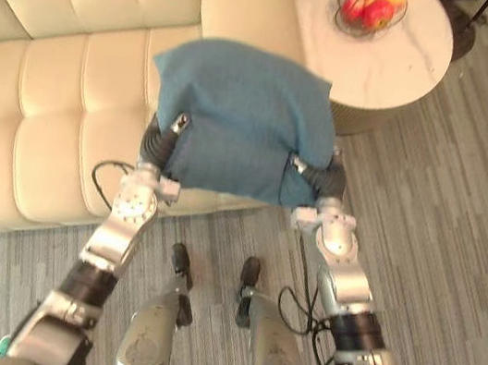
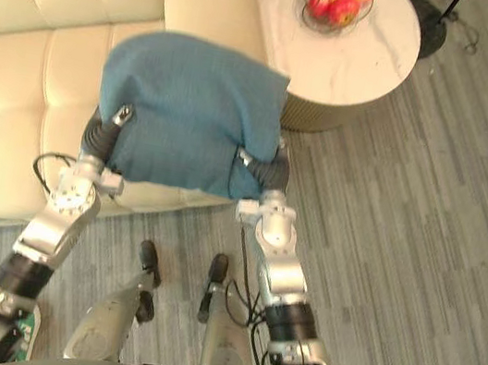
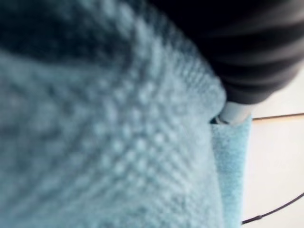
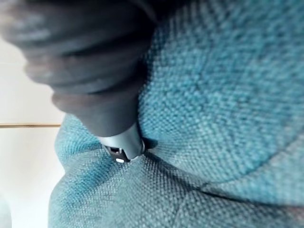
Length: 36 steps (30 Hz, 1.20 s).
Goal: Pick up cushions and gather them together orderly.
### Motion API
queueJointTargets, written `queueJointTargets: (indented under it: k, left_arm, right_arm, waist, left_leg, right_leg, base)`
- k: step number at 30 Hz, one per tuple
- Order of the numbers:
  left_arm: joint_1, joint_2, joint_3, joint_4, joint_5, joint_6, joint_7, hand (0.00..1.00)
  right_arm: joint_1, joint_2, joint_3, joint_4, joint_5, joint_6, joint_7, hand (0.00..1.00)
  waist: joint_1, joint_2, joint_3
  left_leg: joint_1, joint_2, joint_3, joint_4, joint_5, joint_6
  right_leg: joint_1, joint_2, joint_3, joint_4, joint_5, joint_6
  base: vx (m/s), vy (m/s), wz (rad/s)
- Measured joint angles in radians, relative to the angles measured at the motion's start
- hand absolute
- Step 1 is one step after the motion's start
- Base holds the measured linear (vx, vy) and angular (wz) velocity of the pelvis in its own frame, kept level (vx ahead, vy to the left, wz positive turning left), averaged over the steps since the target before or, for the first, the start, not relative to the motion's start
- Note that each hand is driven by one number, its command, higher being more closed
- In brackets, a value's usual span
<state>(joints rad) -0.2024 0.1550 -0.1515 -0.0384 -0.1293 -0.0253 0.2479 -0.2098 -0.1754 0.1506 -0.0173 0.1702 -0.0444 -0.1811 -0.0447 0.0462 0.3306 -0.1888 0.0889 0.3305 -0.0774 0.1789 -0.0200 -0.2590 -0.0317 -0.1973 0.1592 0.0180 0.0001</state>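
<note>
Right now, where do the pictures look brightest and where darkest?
Left eye view: light glares off the table and sofa. Left wrist view: part of the cushion lies in deep shade. Right wrist view: shade gathers in its folds.

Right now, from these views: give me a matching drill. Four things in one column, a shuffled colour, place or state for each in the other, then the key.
Things:
1. cushion
2. sofa
3. round table
4. fruit bowl

Descriptions:
A. cream, tufted
B. blue, held up between the left hand and the right hand
C. sits on the white tabletop
D. stands beside the sofa's armrest

Pairs: 1-B, 2-A, 3-D, 4-C
</note>
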Motion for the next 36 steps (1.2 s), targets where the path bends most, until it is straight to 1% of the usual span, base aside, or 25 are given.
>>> queueJointTargets:
  k: [1, 4, 5, 7, 11, 12, 16, 17, 19, 21, 22, 23, 24, 25, 26, 27, 28, 29, 30, 31, 32, 33, 34, 35, 36]
  left_arm:
    - [0.025, -0.008, 0.005, -0.014, 0.0, 0.0, -0.004, 1.0]
    - [0.157, -0.058, 0.033, -0.06, -0.001, -0.007, -0.029, 1.0]
    - [0.202, -0.074, 0.034, -0.077, -0.004, -0.016, -0.036, 1.0]
    - [0.251, -0.089, 0.033, -0.095, -0.005, -0.019, -0.04, 1.0]
    - [0.321, -0.098, 0.034, -0.111, -0.006, -0.021, -0.044, 1.0]
    - [0.335, -0.099, 0.036, -0.111, -0.01, -0.022, -0.044, 1.0]
    - [0.36, -0.1, 0.034, -0.12, -0.017, -0.022, -0.051, 1.0]
    - [0.371, -0.1, 0.033, -0.136, -0.017, -0.022, -0.052, 1.0]
    - [0.397, -0.103, 0.033, -0.18, -0.017, -0.026, -0.058, 1.0]
    - [0.393, -0.104, 0.033, -0.186, -0.017, -0.034, -0.058, 1.0]
    - [0.392, -0.104, 0.033, -0.186, -0.017, -0.036, -0.058, 1.0]
    - [0.392, -0.105, 0.033, -0.186, -0.017, -0.037, -0.058, 1.0]
    - [0.391, -0.105, 0.033, -0.186, -0.017, -0.037, -0.057, 1.0]
    - [0.389, -0.106, 0.032, -0.186, -0.017, -0.037, -0.056, 1.0]
    - [0.38, -0.112, 0.028, -0.184, -0.017, -0.037, -0.055, 1.0]
    - [0.376, -0.118, 0.024, -0.183, -0.017, -0.037, -0.054, 1.0]
    - [0.375, -0.12, 0.024, -0.181, -0.017, -0.038, -0.049, 1.0]
    - [0.373, -0.123, 0.024, -0.177, -0.019, -0.037, -0.049, 1.0]
    - [0.369, -0.124, 0.027, -0.176, -0.022, -0.039, -0.05, 1.0]
    - [0.363, -0.124, 0.027, -0.176, -0.022, -0.039, -0.05, 1.0]
    - [0.35, -0.126, 0.029, -0.171, -0.022, -0.04, -0.05, 1.0]
    - [0.333, -0.129, 0.03, -0.161, -0.022, -0.042, -0.049, 1.0]
    - [0.305, -0.126, 0.03, -0.14, -0.025, -0.045, -0.043, 1.0]
    - [0.289, -0.128, 0.03, -0.126, -0.026, -0.046, -0.038, 1.0]
    - [0.27, -0.113, 0.031, -0.108, -0.036, -0.046, -0.034, 1.0]
  right_arm:
    - [0.022, 0.007, 0.0, -0.009, 0.0, -0.001, 0.006, 1.0]
    - [0.13, 0.056, 0.006, -0.01, 0.009, -0.006, 0.06, 1.0]
    - [0.163, 0.07, 0.006, -0.011, 0.026, -0.006, 0.073, 1.0]
    - [0.195, 0.078, 0.009, -0.011, 0.028, -0.006, 0.088, 1.0]
    - [0.248, 0.085, 0.028, -0.011, 0.028, -0.006, 0.109, 1.0]
    - [0.256, 0.085, 0.035, -0.011, 0.028, -0.006, 0.11, 1.0]
    - [0.27, 0.085, 0.037, -0.012, 0.028, -0.006, 0.115, 1.0]
    - [0.272, 0.085, 0.039, -0.015, 0.028, -0.006, 0.115, 1.0]
    - [0.284, 0.085, 0.044, -0.043, 0.028, -0.006, 0.115, 1.0]
    - [0.281, 0.085, 0.043, -0.049, 0.028, -0.019, 0.115, 1.0]
    - [0.281, 0.085, 0.043, -0.049, 0.028, -0.021, 0.113, 1.0]
    - [0.281, 0.085, 0.043, -0.049, 0.028, -0.022, 0.113, 1.0]
    - [0.281, 0.085, 0.041, -0.049, 0.027, -0.022, 0.11, 1.0]
    - [0.281, 0.085, 0.04, -0.05, 0.027, -0.022, 0.108, 1.0]
    - [0.278, 0.084, 0.027, -0.054, 0.027, -0.023, 0.107, 1.0]
    - [0.274, 0.083, 0.021, -0.054, 0.027, -0.023, 0.106, 1.0]
    - [0.272, 0.083, 0.019, -0.054, 0.027, -0.023, 0.105, 1.0]
    - [0.272, 0.083, 0.015, -0.054, 0.027, -0.023, 0.105, 1.0]
    - [0.264, 0.083, 0.006, -0.055, 0.024, -0.023, 0.105, 1.0]
    - [0.254, 0.083, 0.001, -0.054, 0.023, -0.023, 0.105, 1.0]
    - [0.24, 0.082, -0.008, -0.054, 0.021, -0.023, 0.105, 1.0]
    - [0.226, 0.081, -0.017, -0.054, 0.019, -0.023, 0.104, 1.0]
    - [0.208, 0.076, -0.019, -0.05, 0.019, -0.023, 0.09, 1.0]
    - [0.199, 0.078, -0.019, -0.043, 0.019, -0.023, 0.081, 1.0]
    - [0.192, 0.089, -0.017, -0.038, 0.018, -0.022, 0.07, 1.0]
  waist:
    - [0.0, -0.001, -0.003]
    - [0.008, -0.001, -0.075]
    - [0.012, -0.001, -0.08]
    - [0.014, -0.001, -0.1]
    - [0.022, -0.002, -0.145]
    - [0.029, -0.002, -0.157]
    - [0.039, -0.003, -0.18]
    - [0.037, -0.002, -0.181]
    - [0.045, -0.001, -0.183]
    - [0.048, 0.0, -0.182]
    - [0.055, 0.001, -0.182]
    - [0.058, 0.003, -0.181]
    - [0.071, 0.009, -0.179]
    - [0.074, 0.01, -0.179]
    - [0.08, 0.007, -0.18]
    - [0.081, 0.008, -0.18]
    - [0.082, 0.008, -0.18]
    - [0.081, 0.007, -0.179]
    - [0.074, 0.008, -0.181]
    - [0.071, 0.011, -0.181]
    - [0.071, 0.014, -0.183]
    - [0.07, 0.024, -0.189]
    - [0.065, 0.037, -0.194]
    - [0.06, 0.034, -0.193]
    - [0.06, 0.006, -0.19]
  left_leg:
    - [0.012, -0.002, 0.0, 0.0, 0.0, 0.0]
    - [0.044, -0.006, -0.006, -0.001, -0.014, -0.002]
    - [0.075, -0.006, -0.008, -0.001, -0.022, -0.005]
    - [0.091, -0.007, -0.013, -0.001, -0.029, -0.007]
    - [0.114, -0.007, -0.031, -0.002, -0.033, -0.008]
    - [0.124, -0.007, -0.036, -0.002, -0.033, -0.008]
    - [0.134, -0.01, -0.072, -0.002, -0.029, -0.006]
    - [0.135, -0.012, -0.089, -0.002, -0.027, -0.009]
    - [0.116, -0.015, -0.131, 0.001, -0.019, -0.014]
    - [0.053, -0.017, -0.196, 0.062, -0.025, -0.018]
    - [0.01, -0.02, -0.227, 0.107, -0.036, -0.031]
    - [-0.019, -0.02, -0.246, 0.135, -0.045, -0.036]
    - [-0.057, -0.013, -0.243, 0.175, -0.087, -0.024]
    - [-0.073, -0.006, -0.217, 0.193, -0.117, -0.018]
    - [-0.113, 0.021, -0.118, 0.27, -0.19, 0.016]
    - [-0.139, 0.048, -0.056, 0.327, -0.222, 0.036]
    - [-0.162, 0.07, 0.002, 0.388, -0.24, 0.051]
    - [-0.16, 0.086, 0.025, 0.411, -0.243, 0.048]
    - [-0.153, 0.109, 0.029, 0.403, -0.25, 0.032]
    - [-0.152, 0.125, 0.027, 0.387, -0.251, 0.02]
    - [-0.143, 0.144, 0.024, 0.332, -0.244, 0.001]
    - [-0.135, 0.169, 0.019, 0.269, -0.232, -0.017]
    - [-0.121, 0.199, 0.047, 0.219, -0.156, -0.074]
    - [-0.109, 0.19, 0.062, 0.223, -0.095, -0.056]
    - [-0.107, 0.16, 0.074, 0.254, -0.078, -0.025]
  right_leg:
    - [0.015, 0.0, 0.0, -0.007, 0.0, 0.001]
    - [0.064, 0.001, 0.006, -0.05, 0.005, 0.008]
    - [0.103, 0.002, 0.005, -0.065, 0.006, 0.009]
    - [0.127, 0.003, 0.002, -0.08, 0.007, 0.011]
    - [0.17, 0.002, -0.011, -0.104, 0.009, 0.012]
    - [0.184, 0.001, -0.016, -0.109, 0.009, 0.012]
    - [0.213, -0.002, -0.051, -0.111, 0.009, 0.012]
    - [0.224, -0.004, -0.066, -0.112, 0.008, 0.013]
    - [0.225, -0.006, -0.108, -0.102, 0.0, 0.015]
    - [0.218, -0.012, -0.171, -0.086, -0.008, 0.012]
    - [0.207, -0.016, -0.21, -0.058, -0.025, 0.01]
    - [0.202, -0.025, -0.238, -0.038, -0.035, 0.01]
    - [0.206, -0.033, -0.296, -0.023, -0.048, 0.009]
    - [0.21, -0.034, -0.32, -0.024, -0.049, 0.011]
    - [0.211, -0.071, -0.383, -0.033, -0.05, 0.009]
    - [0.21, -0.092, -0.411, -0.027, -0.048, 0.007]
    - [0.213, -0.124, -0.447, -0.018, -0.047, 0.01]
    - [0.224, -0.153, -0.475, -0.014, -0.05, 0.013]
    - [0.231, -0.191, -0.504, -0.011, -0.048, 0.032]
    - [0.23, -0.207, -0.508, -0.01, -0.043, 0.048]
    - [0.23, -0.229, -0.518, -0.01, -0.033, 0.067]
    - [0.231, -0.245, -0.526, -0.007, -0.023, 0.09]
    - [0.243, -0.262, -0.529, 0.006, -0.016, 0.128]
    - [0.253, -0.275, -0.516, 0.013, -0.014, 0.143]
    - [0.268, -0.297, -0.482, 0.003, -0.008, 0.165]
  base:
    - [0.12, 0.024, -0.01]
    - [0.13, 0.021, -0.03]
    - [0.1, 0.025, 0.0]
    - [0.05, 0.032, 0.05]
    - [0.04, 0.037, 0.13]
    - [0.01, 0.041, 0.15]
    - [0.0, 0.031, 0.26]
    - [-0.03, 0.039, 0.36]
    - [-0.05, 0.023, 0.6]
    - [-0.06, -0.004, 0.94]
    - [-0.09, -0.013, 1.04]
    - [-0.12, 0.008, 1.15]
    - [-0.1, -0.001, 0.97]
    - [-0.09, 0.02, 1.33]
    - [-0.07, 0.104, 1.17]
    - [-0.06, 0.187, 1.37]
    - [-0.02, 0.275, 1.07]
    - [0.01, 0.231, 1.15]
    - [0.02, 0.29, 0.92]
    - [0.01, 0.279, 0.77]
    - [0.04, 0.405, 0.56]
    - [0.09, 0.47, 0.59]
    - [0.18, 0.593, 0.52]
    - [0.19, 0.494, 0.47]
    - [0.24, 0.487, 0.42]
